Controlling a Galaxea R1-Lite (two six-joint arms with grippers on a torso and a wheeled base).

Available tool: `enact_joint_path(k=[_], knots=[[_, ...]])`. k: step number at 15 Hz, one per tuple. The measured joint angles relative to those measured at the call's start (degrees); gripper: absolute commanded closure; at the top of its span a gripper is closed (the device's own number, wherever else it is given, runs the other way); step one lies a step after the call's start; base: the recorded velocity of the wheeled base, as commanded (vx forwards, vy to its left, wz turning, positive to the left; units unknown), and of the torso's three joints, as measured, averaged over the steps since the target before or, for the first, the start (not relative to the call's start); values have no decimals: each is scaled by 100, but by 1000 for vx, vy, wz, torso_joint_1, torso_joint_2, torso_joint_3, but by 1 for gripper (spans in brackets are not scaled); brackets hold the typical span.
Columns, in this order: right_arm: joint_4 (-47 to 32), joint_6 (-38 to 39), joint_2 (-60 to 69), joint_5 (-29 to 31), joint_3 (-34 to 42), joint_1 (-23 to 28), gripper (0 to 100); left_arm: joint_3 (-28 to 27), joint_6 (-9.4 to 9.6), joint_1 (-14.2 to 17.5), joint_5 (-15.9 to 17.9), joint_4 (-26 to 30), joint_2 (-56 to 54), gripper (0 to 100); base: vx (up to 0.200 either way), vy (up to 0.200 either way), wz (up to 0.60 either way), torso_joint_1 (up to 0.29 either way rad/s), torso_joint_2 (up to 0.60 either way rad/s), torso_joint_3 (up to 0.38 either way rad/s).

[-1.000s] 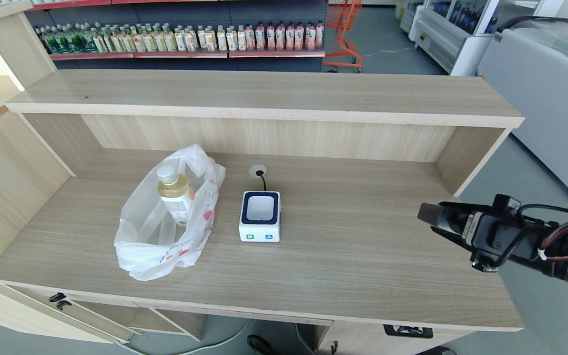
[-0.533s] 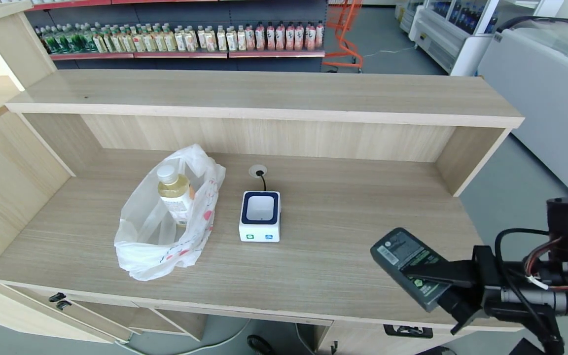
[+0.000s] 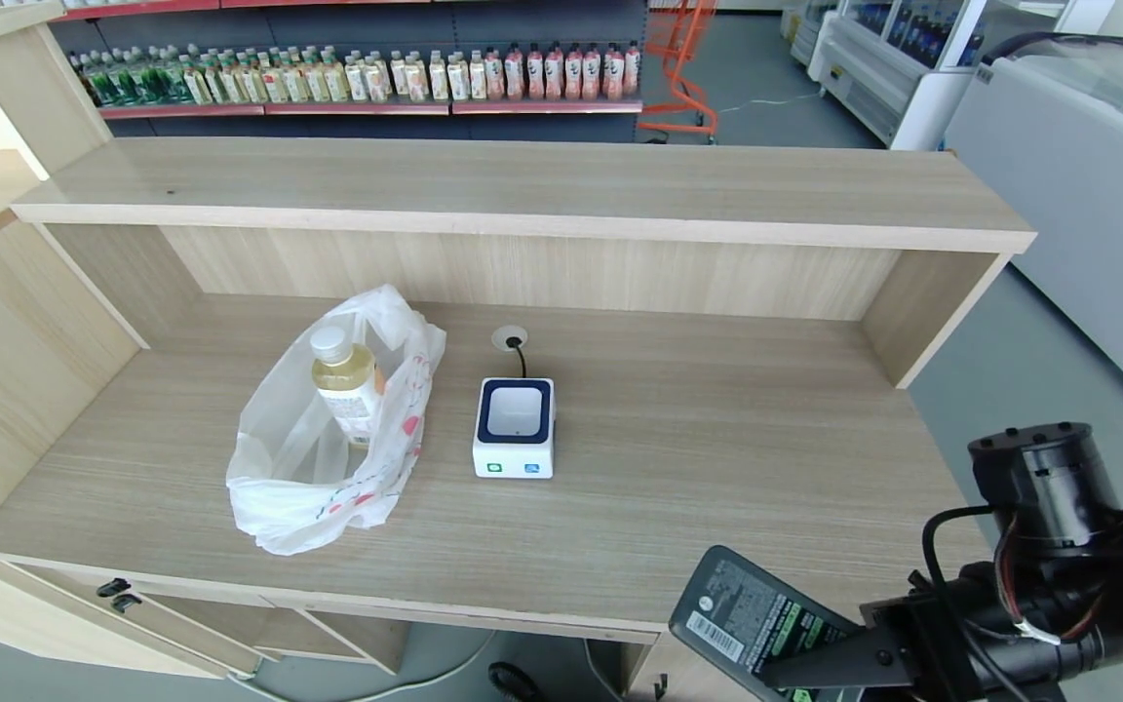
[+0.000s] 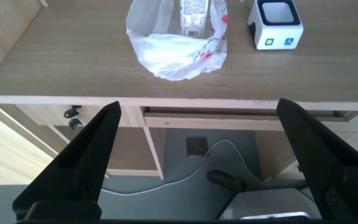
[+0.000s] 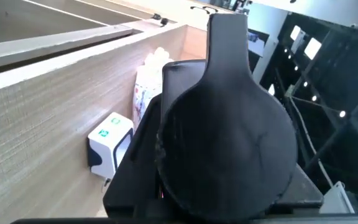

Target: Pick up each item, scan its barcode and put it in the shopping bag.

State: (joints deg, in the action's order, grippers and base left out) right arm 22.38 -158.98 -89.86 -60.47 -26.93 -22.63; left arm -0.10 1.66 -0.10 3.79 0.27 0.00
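1. Head view: the right gripper (image 3: pixel 820 663) is clenched on a dark flat pack (image 3: pixel 742 614). It holds the pack tilted, barcode side up, low at the robot's right, just off the front edge of the wooden counter (image 3: pixel 717 439).
2. Well apart from the pack, the white shopping bag (image 3: pixel 318 497) lies open on the counter's left part. A capped bottle (image 3: pixel 347 385) of pale drink stands upright inside it. The white scanner (image 3: pixel 515 427) sits just beside the bag on its right, its cable running to a hole behind it.
3. Left wrist view: the left gripper (image 4: pixel 199 112) hangs higher than the counter top, just out past its front edge, its two dark fingers (image 4: pixel 79 168) spread wide with nothing between them. Past them lie the bag, the bottle and the scanner (image 4: pixel 277 22), above a drawer front (image 4: pixel 229 119).
4. Right wrist view: a broad black finger (image 5: pixel 229 143) of the right gripper covers most of the pack. The scanner (image 5: pixel 107 146) and the bag (image 5: pixel 146 84) sit farther along the counter.
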Motion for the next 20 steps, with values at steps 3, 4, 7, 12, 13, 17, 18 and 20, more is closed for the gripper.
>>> enact_joint_path(k=[3, 4, 7, 12, 13, 17, 18, 20], knots=[[57, -60, -22, -13, -7, -110, 100, 0, 1, 0, 0, -2, 0, 0, 0, 0, 0, 0, 0, 0], [60, -60, -27, -21, -7, -155, 100, 0, 0, 0, 0, 0, 0, 0, 0, 0, 0, 0, 0, 0], [584, -95, -28, -22, -93, -265, 100, 0, 0, 0, 0, -2, 0, 0, 0, 0, 0, 0, 0, 0], [1119, -71, -90, -18, -127, -312, 100, 0, 1, 0, 0, 0, 0, 0, 0, 0, 0, 0, 0, 0], [1117, -71, -118, -18, -129, -315, 100, 0, 0, 0, 0, 0, 0, 0, 0, 0, 0, 0, 0, 0], [1119, -71, -171, -16, -124, -319, 100, 0, 1, 0, 0, 0, 0, 0, 0, 0, 0, 0, 0, 0], [1119, -73, -173, -16, -118, -319, 100, 0, 0, 0, 0, 0, 0, 0, 0, 0, 0, 0, 0, 0], [1119, -76, -176, -16, -101, -319, 100, 0, 0, 0, 0, 0, 0, 0, 0, 0, 0, 0, 0, 0]])
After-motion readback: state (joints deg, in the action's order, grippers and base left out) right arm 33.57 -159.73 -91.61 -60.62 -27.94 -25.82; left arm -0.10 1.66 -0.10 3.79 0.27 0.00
